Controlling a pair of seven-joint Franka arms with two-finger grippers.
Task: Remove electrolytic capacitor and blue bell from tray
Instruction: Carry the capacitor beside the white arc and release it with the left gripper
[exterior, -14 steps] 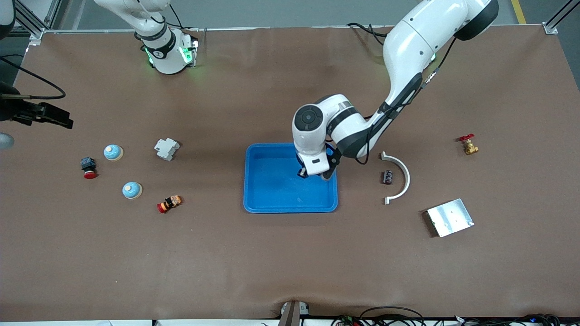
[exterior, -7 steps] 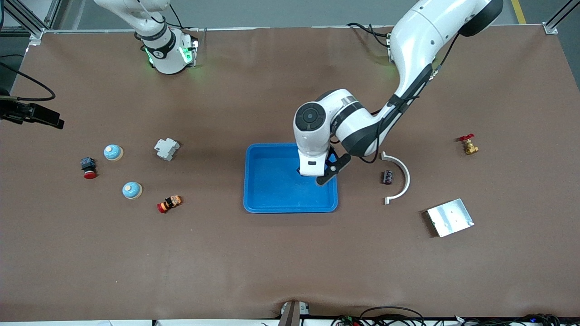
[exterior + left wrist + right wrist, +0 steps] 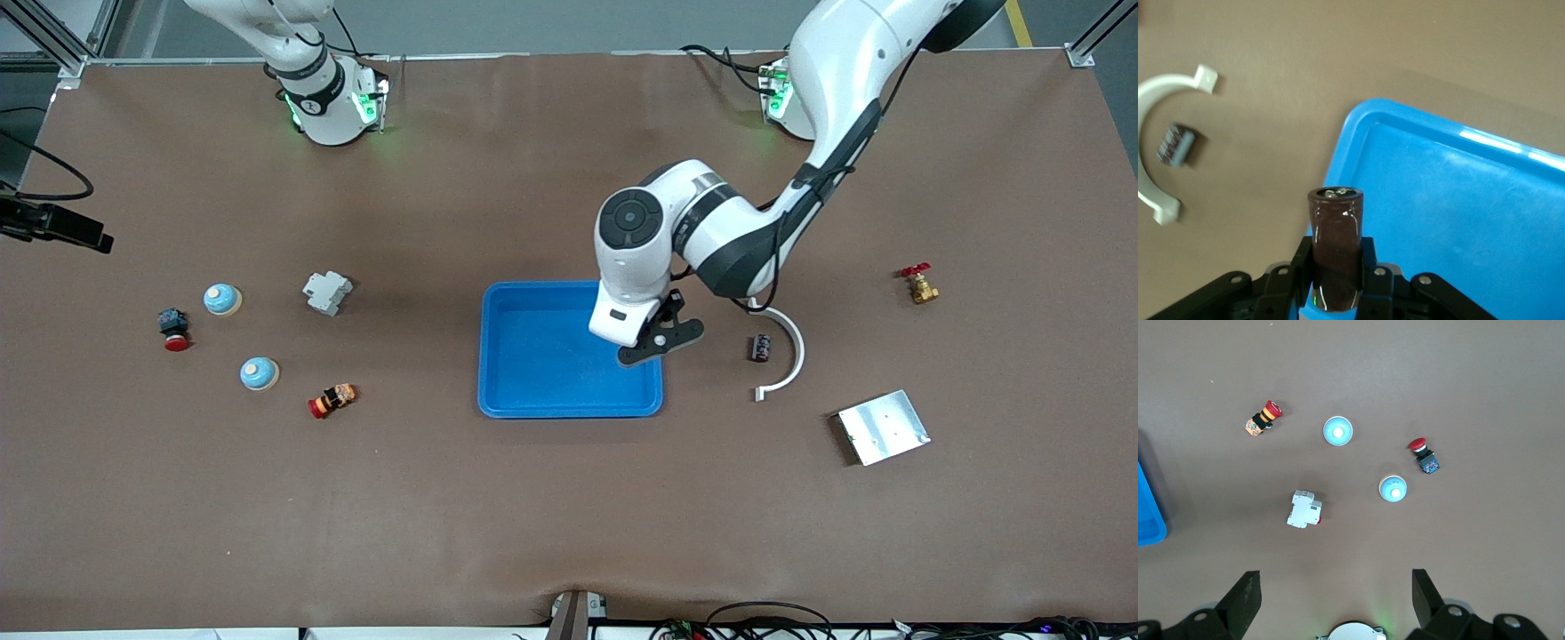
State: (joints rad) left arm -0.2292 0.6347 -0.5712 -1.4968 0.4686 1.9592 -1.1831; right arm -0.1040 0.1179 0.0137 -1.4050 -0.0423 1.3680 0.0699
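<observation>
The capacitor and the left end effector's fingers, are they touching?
Touching. The left wrist view shows the fingers of the left end effector pressed against both sides of the brown capacitor.

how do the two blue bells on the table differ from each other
One bell lies farther from the front camera, beside the red push button; the other bell lies nearer, closer to the blue tray. Both are blue domes with white tops, upright and untouched.

Brown table (image 3: 533, 516): blue tray (image 3: 498, 391) mid; two bells (image 3: 221, 299) (image 3: 259, 373), breaker (image 3: 326, 292), white bracket (image 3: 789, 356), metal plate (image 3: 883, 427).
</observation>
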